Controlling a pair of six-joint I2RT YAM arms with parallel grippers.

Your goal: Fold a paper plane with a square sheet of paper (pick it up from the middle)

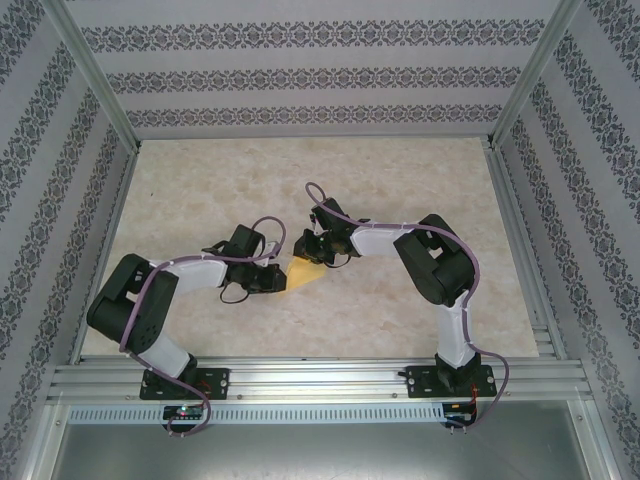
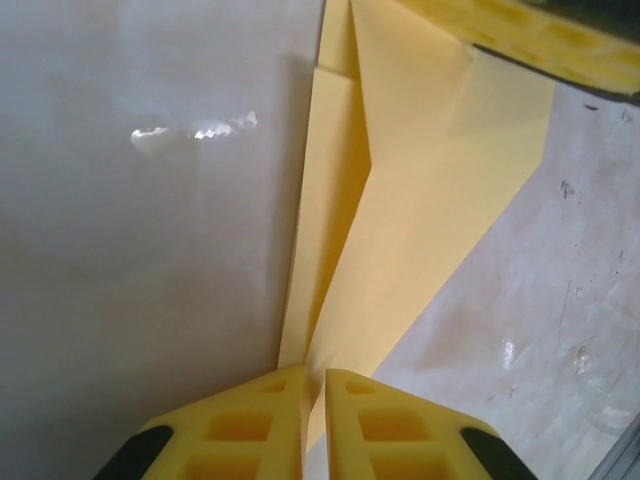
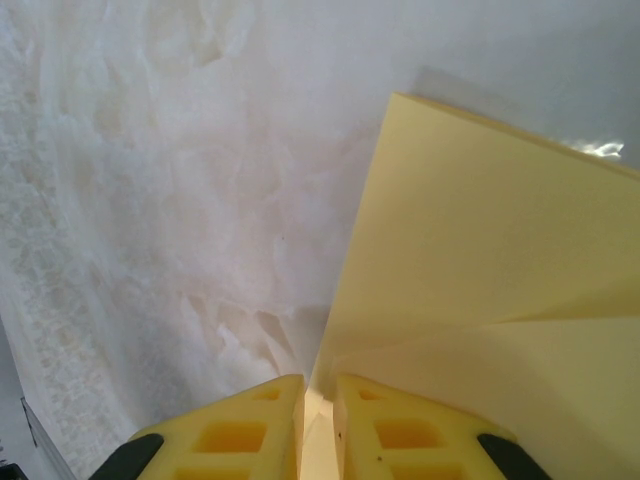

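Where the pale worktop (image 1: 420, 180) is midway between its left and right edges, and somewhat nearer the near edge than the far one, the left arm (image 1: 150, 300) and right arm (image 1: 430, 260) reach inward and meet at the paper (image 1: 303, 274). It is a yellow sheet already carrying creases. From the left wrist a long fold runs up its length, with flaps laid over one another. Whether it rests on the worktop or hangs just above it, I cannot tell.

I judge it very light, limp across the flats and stiffer along the folds. It looks easy to crumple or tear if the two holds pull apart, and smooth enough to slip from a loose pinch. The doubled layers at a crease look the safest place to take hold.

The left claw (image 2: 314, 385) is clamped on one end of the paper, at the foot of the long fold, with the sheet passing between its nearly closed jaws. The right claw (image 3: 318, 395) is likewise pinched on an edge at the opposite end, the paper fanning away ahead of it and to one side.
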